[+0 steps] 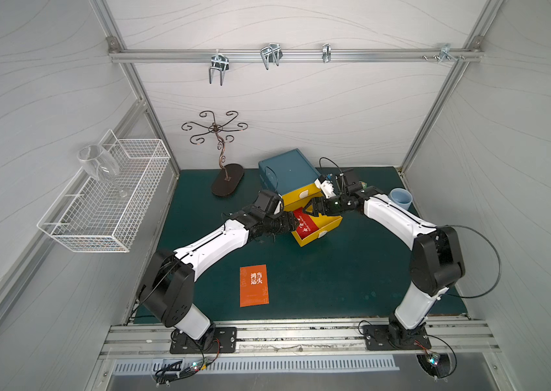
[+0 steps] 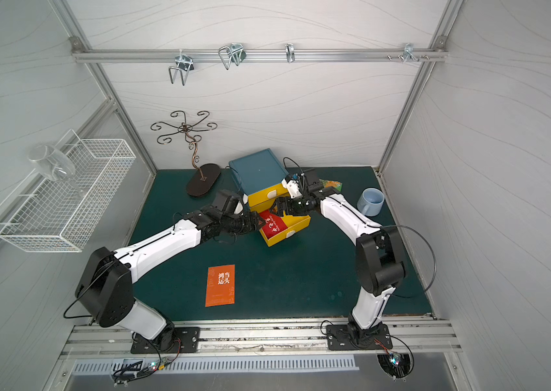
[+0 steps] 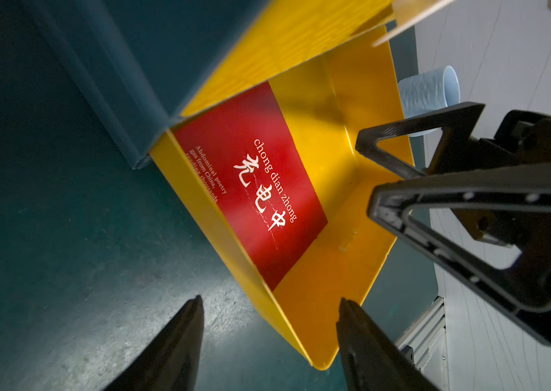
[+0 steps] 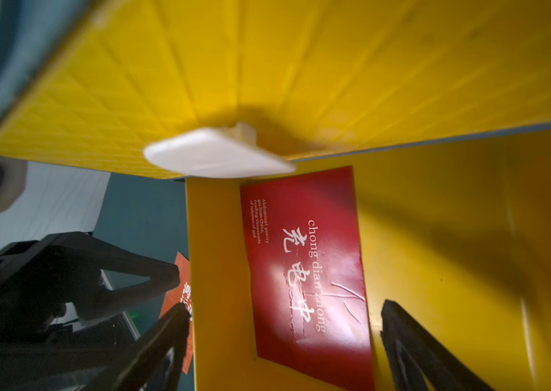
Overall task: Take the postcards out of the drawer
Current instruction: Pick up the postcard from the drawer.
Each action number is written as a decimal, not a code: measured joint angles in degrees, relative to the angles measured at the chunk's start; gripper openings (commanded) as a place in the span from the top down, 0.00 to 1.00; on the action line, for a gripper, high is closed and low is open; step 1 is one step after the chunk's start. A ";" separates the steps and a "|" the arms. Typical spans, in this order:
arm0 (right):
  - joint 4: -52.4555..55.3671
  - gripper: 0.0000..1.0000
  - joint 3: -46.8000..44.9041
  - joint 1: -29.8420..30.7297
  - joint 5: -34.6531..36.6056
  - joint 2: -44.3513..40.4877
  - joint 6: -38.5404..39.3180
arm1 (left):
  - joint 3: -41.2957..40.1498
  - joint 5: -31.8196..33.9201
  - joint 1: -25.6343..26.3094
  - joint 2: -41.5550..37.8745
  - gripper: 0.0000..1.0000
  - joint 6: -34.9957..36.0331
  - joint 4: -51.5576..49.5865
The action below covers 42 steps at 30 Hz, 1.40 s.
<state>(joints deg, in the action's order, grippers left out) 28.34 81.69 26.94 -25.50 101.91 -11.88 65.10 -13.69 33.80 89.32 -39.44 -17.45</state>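
Observation:
The teal cabinet (image 1: pixel 287 169) has its lower yellow drawer (image 1: pixel 314 238) pulled out. One red postcard (image 1: pixel 304 223) with white characters lies flat on the drawer floor, also clear in the left wrist view (image 3: pixel 250 182) and the right wrist view (image 4: pixel 308 264). An orange postcard (image 1: pixel 254 286) lies on the green mat near the front. My left gripper (image 3: pixel 270 299) is open at the drawer's left side, its fingers either side of the side wall near a corner. My right gripper (image 4: pixel 284 305) hangs open over the drawer, spanning the wall and the red postcard.
A pale blue mug (image 1: pixel 401 198) stands right of the cabinet, and a green snack packet (image 2: pixel 331 184) peeks out behind my right wrist. A dark wire stand (image 1: pixel 225 169) is at the back left. A white wire basket (image 1: pixel 105 203) with a glass hangs on the left wall.

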 measured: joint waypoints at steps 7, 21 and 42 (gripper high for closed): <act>2.49 0.11 1.68 2.36 2.38 2.21 1.99 | -0.13 0.04 0.02 0.83 0.45 -1.20 1.36; 6.10 0.11 3.74 3.10 7.91 3.61 4.74 | -0.37 2.29 1.22 4.28 0.65 -2.93 1.68; 4.57 0.12 0.24 3.37 9.03 -1.64 4.24 | -0.37 2.51 1.53 4.31 0.73 -3.80 2.51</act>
<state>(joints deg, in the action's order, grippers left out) 32.91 81.93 30.30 -16.47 100.27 -7.64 64.73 -11.18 35.33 93.62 -43.24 -14.94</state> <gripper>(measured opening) 0.877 0.273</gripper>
